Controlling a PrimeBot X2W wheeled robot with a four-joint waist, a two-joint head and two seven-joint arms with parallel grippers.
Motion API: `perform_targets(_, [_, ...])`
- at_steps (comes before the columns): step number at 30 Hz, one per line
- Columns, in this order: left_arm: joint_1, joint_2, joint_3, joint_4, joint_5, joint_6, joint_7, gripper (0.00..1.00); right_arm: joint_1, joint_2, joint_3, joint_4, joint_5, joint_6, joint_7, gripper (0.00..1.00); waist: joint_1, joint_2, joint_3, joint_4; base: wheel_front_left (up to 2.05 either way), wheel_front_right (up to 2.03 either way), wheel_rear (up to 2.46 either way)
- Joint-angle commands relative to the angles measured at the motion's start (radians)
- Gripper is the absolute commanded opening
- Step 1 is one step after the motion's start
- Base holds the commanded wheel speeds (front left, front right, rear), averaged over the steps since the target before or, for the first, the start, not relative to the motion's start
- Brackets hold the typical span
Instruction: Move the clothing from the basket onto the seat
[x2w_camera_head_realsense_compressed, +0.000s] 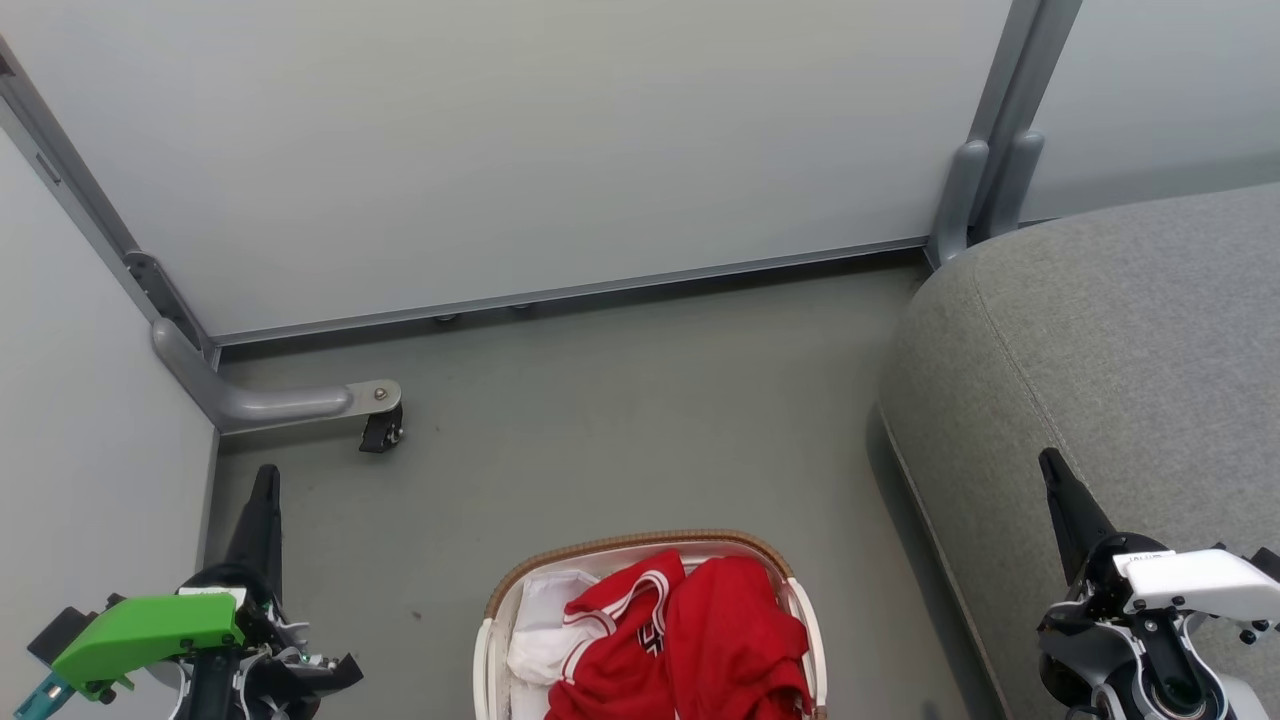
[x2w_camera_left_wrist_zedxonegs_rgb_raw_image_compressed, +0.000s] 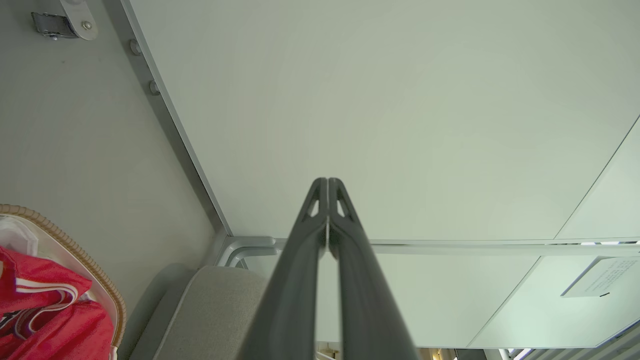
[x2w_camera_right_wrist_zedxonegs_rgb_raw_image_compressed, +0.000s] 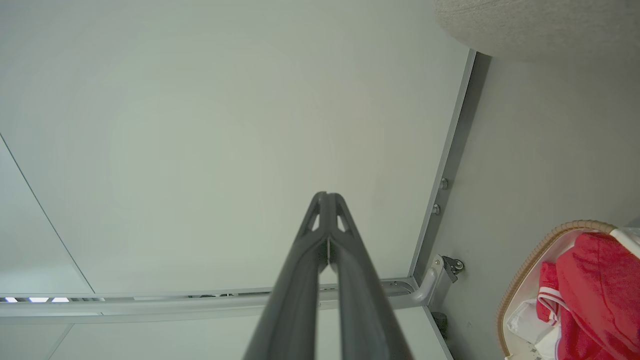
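The left pincer (x2w_camera_head_realsense_compressed: 265, 480) is pressed together, holding nothing. In the middle, the red clothes (x2w_camera_head_realsense_compressed: 700, 640) lie bunched in the white laundry basket (x2w_camera_head_realsense_compressed: 620, 543) on the floor (x2w_camera_head_realsense_compressed: 620, 420). They look soft, light and floppy, so a raised fold on top seems best to pinch. The grey sofa seat (x2w_camera_head_realsense_compressed: 1120, 340) is near. The right pincer (x2w_camera_head_realsense_compressed: 1052, 465) is pressed together too.

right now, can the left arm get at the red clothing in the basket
Probably yes: the left gripper, shut, sits left of the basket with only floor between them, and the clothing lies uncovered on top; it would need to open first.
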Motion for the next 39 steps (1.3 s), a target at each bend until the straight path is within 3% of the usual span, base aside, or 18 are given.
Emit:
perform_targets(1, [-0.012, 0.001, 0.000, -0.001, 0.006, -0.002, 0.001, 0.00, -0.009, -0.006, -0.001, -0.003, 0.003, 0.000, 0.002, 0.00, 0.0000, -0.0001, 0.000, 0.000, 0.00, 0.00, 0.00])
perform_targets(28, [-0.012, 0.001, 0.000, -0.001, 0.006, -0.002, 0.001, 0.00, -0.009, -0.006, -0.001, -0.003, 0.003, 0.000, 0.002, 0.00, 0.0000, -0.0001, 0.000, 0.000, 0.00, 0.00, 0.00])
perform_targets(29, [0.000, 0.000, 0.000, 0.001, 0.000, 0.000, 0.000, 1.00, 0.000, 0.000, 0.000, 0.001, 0.000, 0.000, 0.000, 1.00, 0.0000, -0.0001, 0.000, 0.000, 0.00, 0.00, 0.00])
perform_targets(39, [0.029, -0.007, -0.042, 0.023, 0.007, 0.000, -0.033, 1.00, 0.030, 0.010, 0.025, 0.029, -0.014, 0.000, -0.033, 1.00, 0.0000, -0.0001, 0.001, 0.000, 0.00, 0.00, 0.00])
